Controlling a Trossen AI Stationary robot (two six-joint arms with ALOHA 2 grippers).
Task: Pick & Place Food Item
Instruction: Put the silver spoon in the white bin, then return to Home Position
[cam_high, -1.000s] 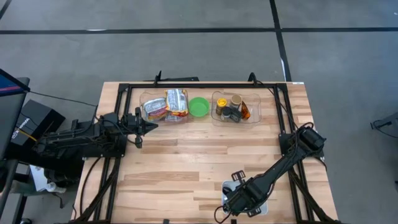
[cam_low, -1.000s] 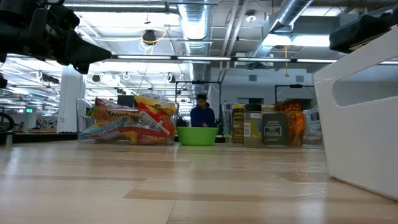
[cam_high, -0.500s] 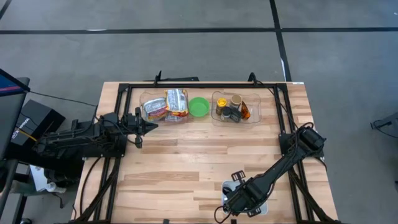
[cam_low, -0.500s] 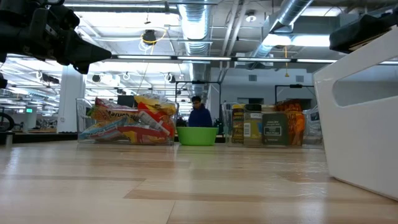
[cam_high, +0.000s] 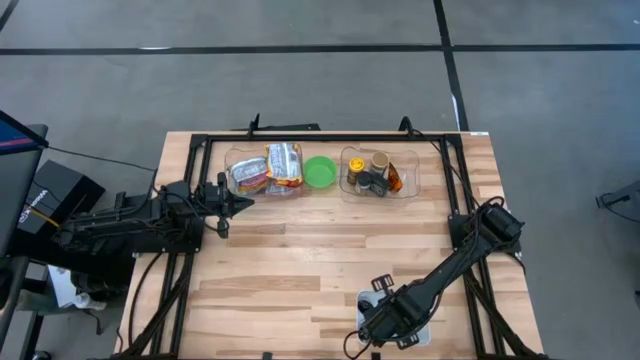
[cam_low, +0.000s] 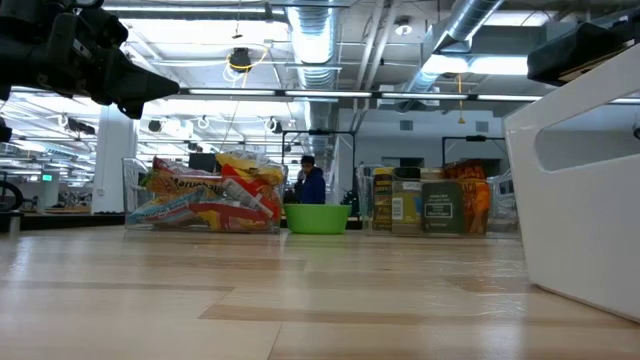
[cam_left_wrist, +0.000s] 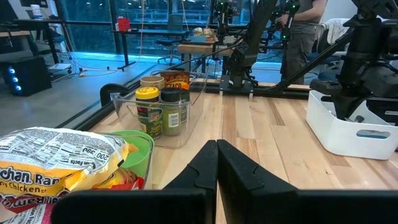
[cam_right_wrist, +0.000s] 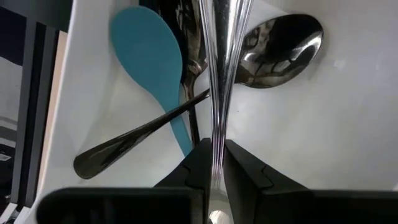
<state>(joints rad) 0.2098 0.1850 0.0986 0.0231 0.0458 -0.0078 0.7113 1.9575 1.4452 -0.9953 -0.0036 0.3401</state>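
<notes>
Right hand (cam_right_wrist: 214, 163) down inside the white plastic bin (cam_high: 372, 302) at the wooden bench's (cam_high: 300, 260) near edge, clamped on a shiny steel utensil handle (cam_right_wrist: 219, 81); beside it a teal plastic spoon (cam_right_wrist: 147, 53). Left hand (cam_left_wrist: 216, 163) closed, empty, hovering near the clear tray of yellow snack packets (cam_high: 268, 168).

Two matte black jointed arms (cam_high: 130, 225) with exposed cabling, each ending in paired tapered black fingers (cam_left_wrist: 202, 165).

The high camera looked straight down on the whole counter (cam_high: 300, 270). The low one sat at counter level, facing the room. Both shared the green bowl (cam_high: 320, 171), centre frame.
</notes>
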